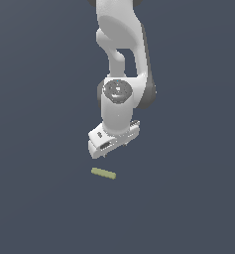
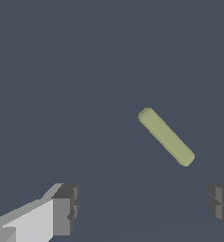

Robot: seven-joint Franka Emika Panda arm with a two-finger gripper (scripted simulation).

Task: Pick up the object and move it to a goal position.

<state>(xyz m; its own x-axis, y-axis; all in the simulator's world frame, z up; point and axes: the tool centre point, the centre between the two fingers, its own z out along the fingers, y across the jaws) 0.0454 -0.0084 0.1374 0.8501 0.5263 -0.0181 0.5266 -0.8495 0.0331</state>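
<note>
Here, a white Franka arm (image 1: 120, 59) is shown reaching down over a plain, dark grey-blue surface (image 1: 34, 208), and the olive-yellow stick (image 1: 103, 173) is taken as the landmark for every position given. The stick is seen lying flat on the surface, untouched and alone. The gripper (image 1: 108, 154) is held above the stick and slightly towards the exterior view's right of it, near but clearly apart, with its fingertips pointing down.

In the wrist view the gripper (image 2: 144, 208) is shown released: its two dark finger pads (image 2: 68, 208) are spread wide, with nothing between them, and the stick (image 2: 166, 136) is seen beyond the gap, slanted across the line between the pads.

As for progress, the task is judged to be at its start. No grasp is made and no lift is begun; lowering around the stick, closing, raising and carrying to the goal are all left to do. No goal marker is visible in either picture.

The arm's posture and its height above the stick are given only by the exterior view. The spread of the fingers and the stick's slant relative to them are given only by the wrist view.
</note>
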